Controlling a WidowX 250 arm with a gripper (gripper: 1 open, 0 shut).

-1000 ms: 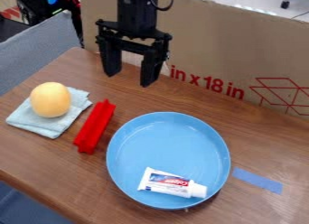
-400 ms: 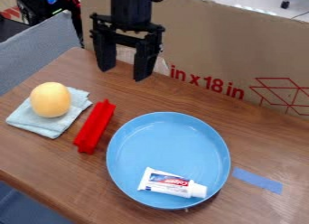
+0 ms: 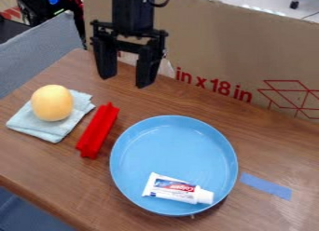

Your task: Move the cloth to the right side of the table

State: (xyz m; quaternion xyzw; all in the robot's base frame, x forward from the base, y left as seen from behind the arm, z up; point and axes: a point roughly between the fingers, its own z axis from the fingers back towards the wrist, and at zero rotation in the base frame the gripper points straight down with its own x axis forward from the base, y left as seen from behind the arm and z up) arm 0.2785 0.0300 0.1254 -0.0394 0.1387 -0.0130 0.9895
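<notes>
The cloth (image 3: 40,126) is a pale blue-green folded square lying at the left of the wooden table (image 3: 281,142). An orange-yellow ball (image 3: 51,101) rests on top of it and hides its middle. My gripper (image 3: 126,76) hangs above the table behind and to the right of the cloth. Its black fingers (image 3: 104,60) point down and stand wide open with nothing between them. It is well apart from the cloth.
A red toothed bar (image 3: 97,129) lies just right of the cloth. A round blue plate (image 3: 173,164) holds a toothpaste tube (image 3: 178,189). A cardboard box (image 3: 237,58) runs along the back. A blue tape strip (image 3: 266,187) sits at the right front.
The gripper has drifted left and slightly back, still wide open. The cloth, ball, red bar and plate have not moved.
</notes>
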